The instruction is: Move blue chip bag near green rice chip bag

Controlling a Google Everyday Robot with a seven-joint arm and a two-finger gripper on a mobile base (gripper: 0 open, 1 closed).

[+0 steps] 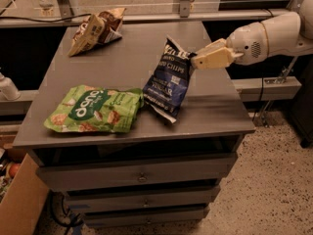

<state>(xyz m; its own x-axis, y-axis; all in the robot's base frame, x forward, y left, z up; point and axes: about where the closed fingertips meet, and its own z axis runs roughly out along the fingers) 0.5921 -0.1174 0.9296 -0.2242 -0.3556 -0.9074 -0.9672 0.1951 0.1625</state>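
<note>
Gripper point(195, 60) holds blue chip bag point(166, 81) beside green bag point(92, 110).

Hand point(195, 61) tight on blue chip bag point(167, 83)

The blue chip bag point(166, 84) is crinkled navy film with a faint sheen on its creases. The green rice chip bag point(93, 109) is smoother, glossier plastic film. At the desk's far left corner, the tan-and-brown snack bag point(95, 31) looks like duller, creased film. The desk point(215, 106) top is smooth grey with a satin finish and soft reflections. Above the desk's right edge, the gripper point(195, 61), closed on the blue bag's top corner, is matt beige plastic. The arm point(274, 33) behind it is a smooth white shell. The floor point(279, 180) is speckled and rough-looking.
</note>
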